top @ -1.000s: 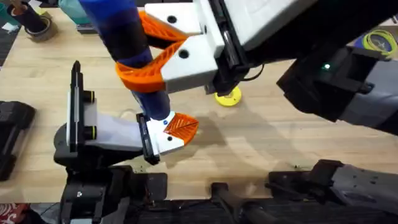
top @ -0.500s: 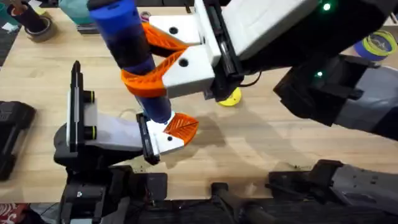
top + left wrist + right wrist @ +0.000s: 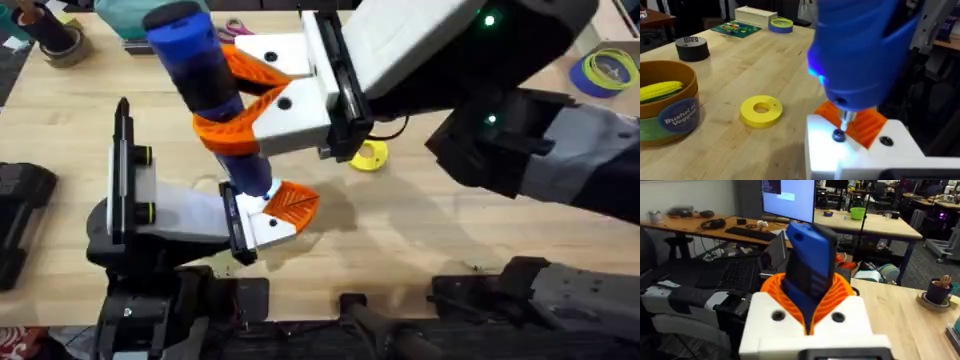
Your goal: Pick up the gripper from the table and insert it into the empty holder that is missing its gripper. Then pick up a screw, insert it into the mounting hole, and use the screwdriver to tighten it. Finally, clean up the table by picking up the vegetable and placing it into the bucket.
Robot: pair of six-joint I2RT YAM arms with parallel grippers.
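Your screwdriver (image 3: 212, 95) stands nearly upright, clamped between the orange pads of the right end effector (image 3: 245, 100), which grips it around the middle of its blue body. In the right wrist view the screwdriver (image 3: 810, 267) rises straight up out of the closed pads, its blunt top end farthest from the fingers. Its thin metal tip points down from that end effector and sits on a dark screw (image 3: 838, 135) in the white holder (image 3: 860, 150) of the left end effector (image 3: 270, 215). A blue light glows on the tool's side just above the tip.

The gripper (image 3: 293, 203), the orange ribbed wedge, is seated in that holder, just beside the tip and touching the white block. The left end effector is closed; it lies low over the surface (image 3: 430, 230), directly under the right one.

Further out, beyond the left end effector in its wrist view, a flat yellow disc (image 3: 761, 110) lies on the wood, and farther the same way stands the bucket (image 3: 667, 107), with a yellow corn piece (image 3: 660, 91) inside it. A black tape roll (image 3: 692, 48) sits behind the bucket, and a blue tape roll (image 3: 605, 72) lies well away from both end effectors at the surface's far right corner.
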